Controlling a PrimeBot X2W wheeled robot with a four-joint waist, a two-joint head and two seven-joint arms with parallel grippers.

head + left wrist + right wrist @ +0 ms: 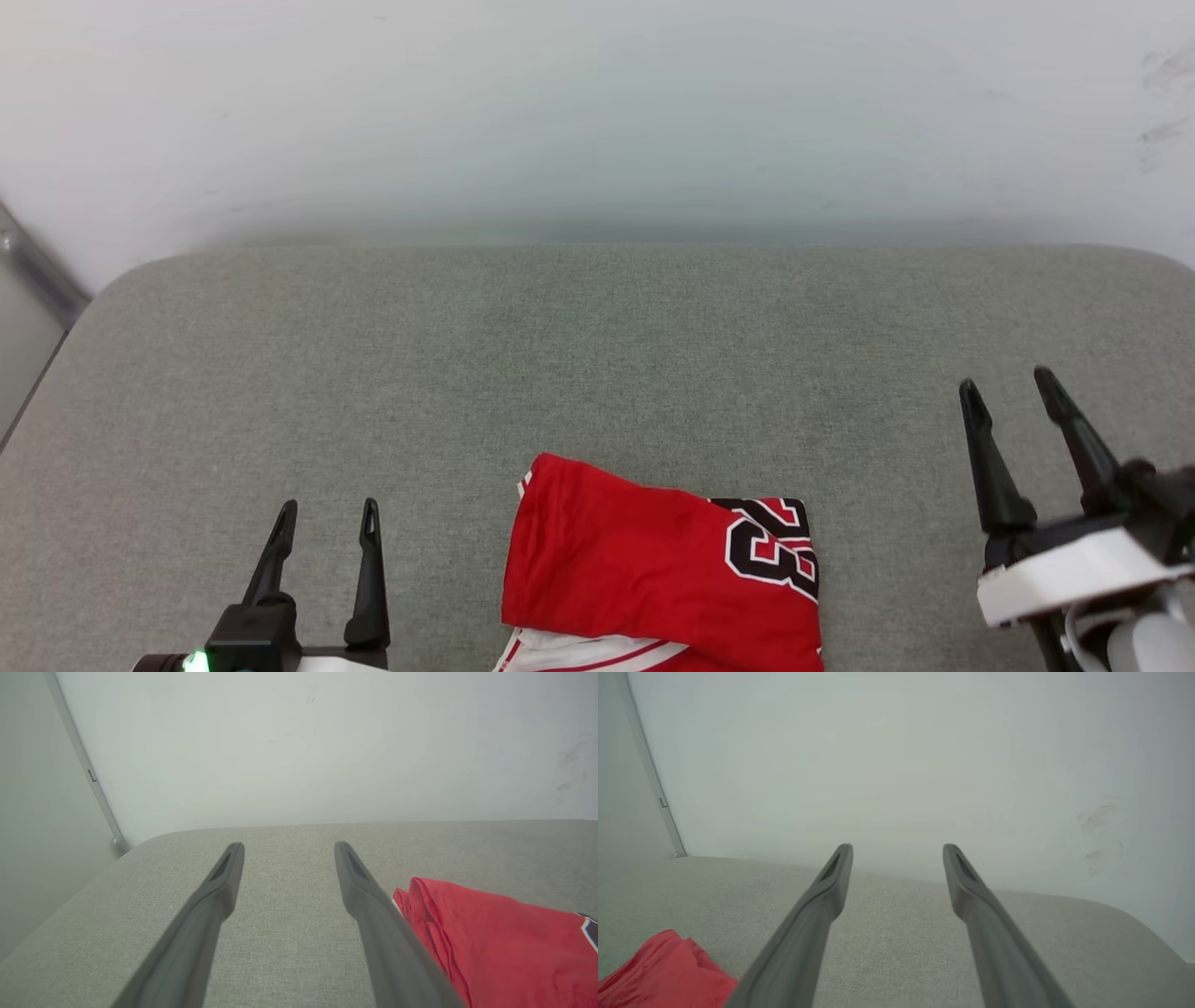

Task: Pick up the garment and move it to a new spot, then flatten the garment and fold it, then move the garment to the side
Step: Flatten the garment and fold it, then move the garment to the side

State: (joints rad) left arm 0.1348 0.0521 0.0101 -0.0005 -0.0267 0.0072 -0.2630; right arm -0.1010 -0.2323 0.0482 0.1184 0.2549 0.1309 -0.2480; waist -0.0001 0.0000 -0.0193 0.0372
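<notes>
The garment (644, 569), a red jersey with a black-and-white number and white striped trim at its near edge, lies folded into a compact rectangle at the front middle of the grey padded table (597, 355). My left gripper (327, 521) stands open to the garment's left, apart from it, nothing between its fingers. My right gripper (1010, 390) is open and raised to the garment's right, also empty. The left wrist view has the red garment (504, 938) just right of the open left gripper (287, 848). In the right wrist view the garment (658, 970) sits at the lower left of the right gripper (896, 849).
A pale wall (597, 112) rises directly behind the table's far edge. The table's rounded far-left corner (140, 271) meets a wall seam with a metal strip (37, 271). Bare grey fabric stretches behind and to both sides of the garment.
</notes>
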